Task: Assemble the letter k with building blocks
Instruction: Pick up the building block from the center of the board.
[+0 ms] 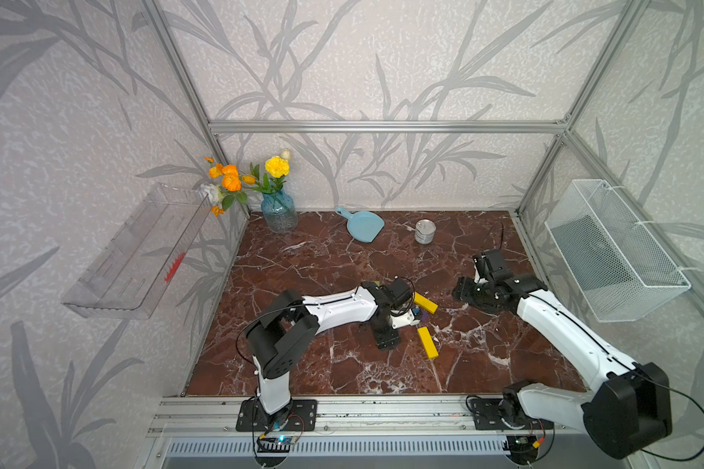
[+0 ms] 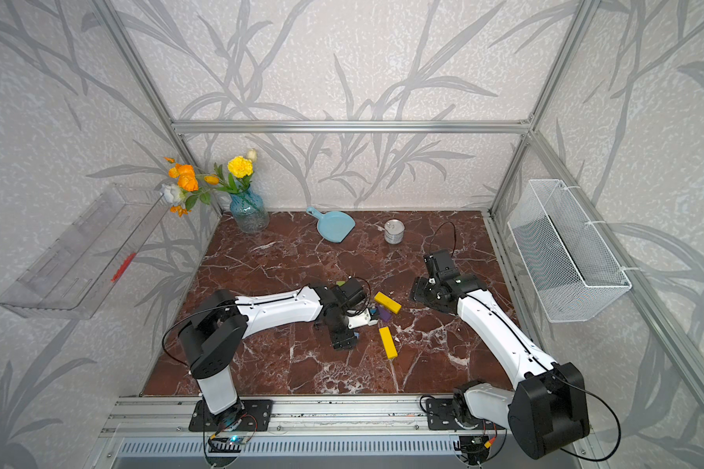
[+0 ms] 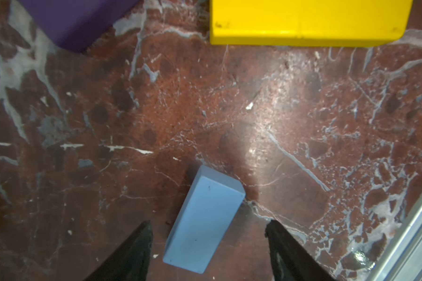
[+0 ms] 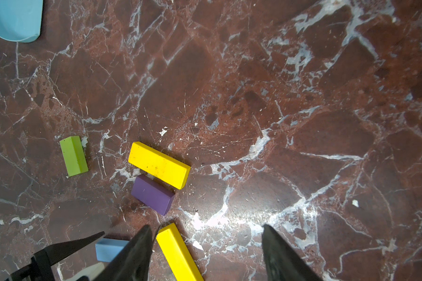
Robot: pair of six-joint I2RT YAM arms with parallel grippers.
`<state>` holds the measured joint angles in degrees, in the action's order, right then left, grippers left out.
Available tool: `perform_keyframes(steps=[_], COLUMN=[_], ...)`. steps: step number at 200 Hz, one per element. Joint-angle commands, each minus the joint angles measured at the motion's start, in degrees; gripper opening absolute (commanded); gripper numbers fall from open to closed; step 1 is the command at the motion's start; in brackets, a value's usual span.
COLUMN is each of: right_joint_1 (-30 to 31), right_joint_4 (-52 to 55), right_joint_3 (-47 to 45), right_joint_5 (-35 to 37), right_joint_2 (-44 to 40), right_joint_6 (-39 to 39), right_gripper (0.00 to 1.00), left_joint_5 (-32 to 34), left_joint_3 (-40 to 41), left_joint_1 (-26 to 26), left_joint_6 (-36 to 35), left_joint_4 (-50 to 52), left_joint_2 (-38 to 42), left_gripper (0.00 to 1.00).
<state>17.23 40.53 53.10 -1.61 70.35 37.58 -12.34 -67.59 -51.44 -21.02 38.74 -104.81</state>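
The marble tabletop (image 1: 301, 264) carries all five building blocks loose near its middle, and no letter k can be made out yet. The left gripper (image 3: 208, 226) is low over the marble with its jaws apart on either side of the light blue block (image 3: 204, 214). Bare stone shows on each side of the block, so nothing is gripped. The right gripper (image 4: 206, 227) hangs off to the side, its jaws spread and empty.

One yellow bar (image 4: 159, 165) lies slanted with the purple block (image 4: 152, 194) just beside its long edge, possibly touching. The second yellow bar (image 4: 178, 253) lies near them. The green block (image 4: 73, 155) sits well apart from the rest.

As I judge it, the straight stroke is wholly undone, since green, blue and purple do not line up, and the yellow bars are not yet set as arms. Taking up the blue block looks like the step in hand.

Only the right wrist view shows all five blocks at once. In both top views the left arm (image 1: 334, 308) hides most of the green and blue ones. Only the left wrist view shows the clearance around the blue block, though it catches just a purple corner and the long side of one yellow bar.
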Motion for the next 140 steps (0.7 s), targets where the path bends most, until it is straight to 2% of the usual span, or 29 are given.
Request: perform_keyframes(steps=[1, 58, 92, 113, 127, 140], right_joint_1=[-0.18, -0.18, -0.16, -0.18, -0.18, -0.18], right_joint_4=[-0.13, -0.01, 0.09, 0.23, 0.33, 0.4], right_joint_3=[-0.76, -0.75, -0.59, -0.46, -0.46, -0.49], right_joint_5=[0.11, 0.0, -0.15, -0.24, -0.15, -0.07], right_joint_2=[-0.39, -0.56, -0.65, -0.91, -1.09, -1.22], right_joint_6=[-0.44, -0.3, -0.22, -0.1, -0.1, -0.06], right_gripper=[0.71, 0.71, 0.71, 0.71, 0.71, 0.7], left_joint_5=[-2.1, -0.3, -0.27, 0.56, 2.07, 3.4], left_joint_3=[-1.75, -2.06, -3.16, -3.54, -3.77, -4.12], left_joint_1=[0.11, -0.59, -0.94, -0.9, -0.93, -0.94], left_joint_6=[-0.87, -0.74, -0.43, 0.22, 0.98, 2.32], left_joint_4=[2.01, 1.6, 2.13, 2.46, 2.59, 3.07], left_joint_2=[-0.64, -2.19, -3.88, -4.6, -4.5, -3.67], left_gripper=[0.74, 0.72, 0.66, 0.54, 0.37, 0.25])
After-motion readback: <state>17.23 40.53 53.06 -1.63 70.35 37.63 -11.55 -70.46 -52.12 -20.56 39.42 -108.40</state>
